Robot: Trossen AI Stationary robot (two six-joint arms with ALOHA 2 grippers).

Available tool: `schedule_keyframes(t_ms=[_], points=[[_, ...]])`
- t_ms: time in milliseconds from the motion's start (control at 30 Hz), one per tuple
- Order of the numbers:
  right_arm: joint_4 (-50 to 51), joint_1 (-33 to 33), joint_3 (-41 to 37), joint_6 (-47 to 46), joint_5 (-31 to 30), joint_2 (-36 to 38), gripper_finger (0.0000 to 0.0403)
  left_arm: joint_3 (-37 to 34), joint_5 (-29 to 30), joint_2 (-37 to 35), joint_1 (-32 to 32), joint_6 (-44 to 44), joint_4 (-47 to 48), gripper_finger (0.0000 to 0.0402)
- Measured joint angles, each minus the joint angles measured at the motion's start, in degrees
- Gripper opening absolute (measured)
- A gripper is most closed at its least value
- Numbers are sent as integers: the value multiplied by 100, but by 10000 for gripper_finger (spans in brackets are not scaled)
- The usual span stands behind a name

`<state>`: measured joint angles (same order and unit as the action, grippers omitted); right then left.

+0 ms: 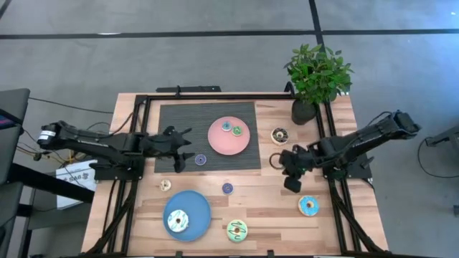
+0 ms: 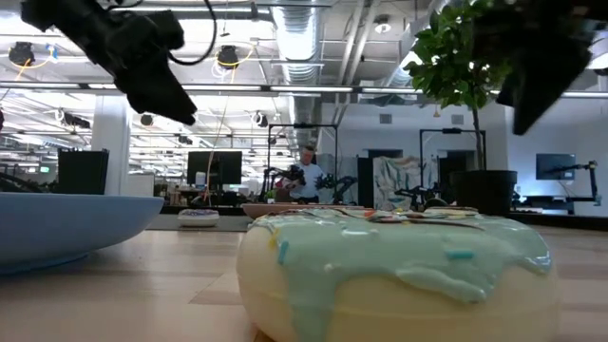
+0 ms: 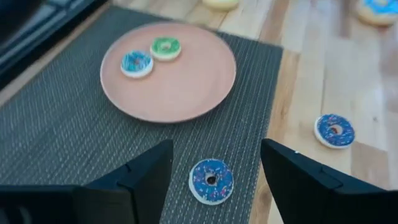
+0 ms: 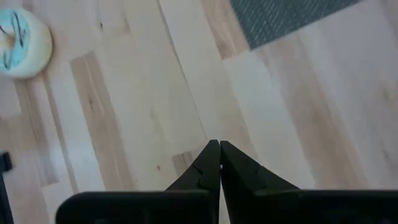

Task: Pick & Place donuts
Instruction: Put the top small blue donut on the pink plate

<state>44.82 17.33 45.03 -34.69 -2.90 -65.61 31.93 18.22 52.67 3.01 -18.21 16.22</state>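
Donuts sit scattered over the table (image 1: 251, 208) from where I watch. Going by size: the wooden table carries a dark mat (image 1: 172, 118) on its far half, with a potted plant (image 1: 318, 75) at the far right corner.

The blue plate (image 1: 197, 208) lies near the front edge and holds one white-iced donut (image 1: 176, 220). The pink plate (image 3: 186, 87) rests on the mat with two small donuts on it, a blue one (image 3: 136, 63) and a green one (image 3: 165, 47), just beside each other.

Left arm reaches in over the mat's left part. The left gripper (image 3: 211, 165) hovers with fingers spread wide, holding nothing; a small purple donut (image 3: 211, 180) lies on the mat between the fingers as I see it through the wrist camera, near the mat's edge.

Right arm comes in from the right side. The right gripper (image 4: 219, 163) has its fingers pressed together, empty, over bare wood just off the mat's corner.

Loose donuts on the wood:
- lime green one (image 1: 237, 230), front edge, just right of the blue plate
- light blue one (image 1: 309, 206), front right
- brown one (image 1: 280, 135), near the plant pot
- second small purple one (image 1: 226, 188), just off the mat's front edge
- small cream one (image 1: 165, 185), front left of the mat

The low view has a pale-iced donut (image 2: 399, 275) filling the foreground, and a person stands far off in the room.
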Motion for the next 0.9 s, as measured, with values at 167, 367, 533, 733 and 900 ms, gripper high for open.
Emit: schedule_keyframes(t_ms=[167,367,533,733,900], points=[[-197,244,-213,-183,-82,-6,3,738,57,996,-37,-448,932,234],[-201,294,-218,-285,-776,5,1,1729,-227,2419,-327,-1416,2045,234],[-199,281,-218,-285,-776,5,1,2488,-642,3429,-564,-1793,2241,234],[-200,289,-218,-445,-762,5,1,3134,-1120,4303,-619,-1995,2455,233],[-199,354,-218,-586,-761,5,0,3258,-1195,4638,-596,-2149,2620,233]])
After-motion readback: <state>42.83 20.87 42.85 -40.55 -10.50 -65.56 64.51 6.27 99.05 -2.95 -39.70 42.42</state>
